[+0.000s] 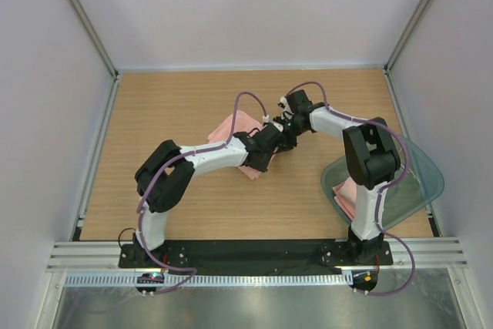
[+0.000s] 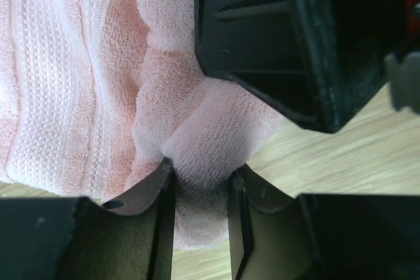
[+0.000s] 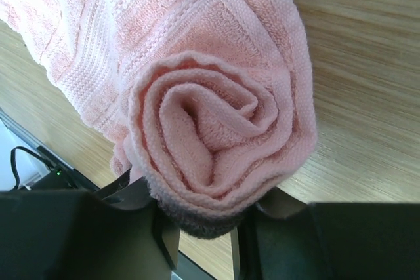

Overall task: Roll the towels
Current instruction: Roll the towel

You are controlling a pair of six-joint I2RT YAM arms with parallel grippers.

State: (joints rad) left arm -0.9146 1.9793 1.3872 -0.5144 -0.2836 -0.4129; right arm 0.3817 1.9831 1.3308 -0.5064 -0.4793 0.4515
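At the middle of the table (image 1: 154, 105), the left gripper (image 2: 201, 178) pinches a fold of the pink towel (image 2: 79, 63), while the right gripper (image 3: 207, 218) clamps its rolled end, both narrowly parted.

I'm finding open table (image 1: 154, 105) beyond and left of the towel (image 1: 229, 125), while the tub (image 1: 422, 179) is blocking its near right.

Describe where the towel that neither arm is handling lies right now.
In the top view, the spare towel sits inside the translucent tub at the right side of the table, partly hidden behind the right arm, well apart from the rolled towel at centre.
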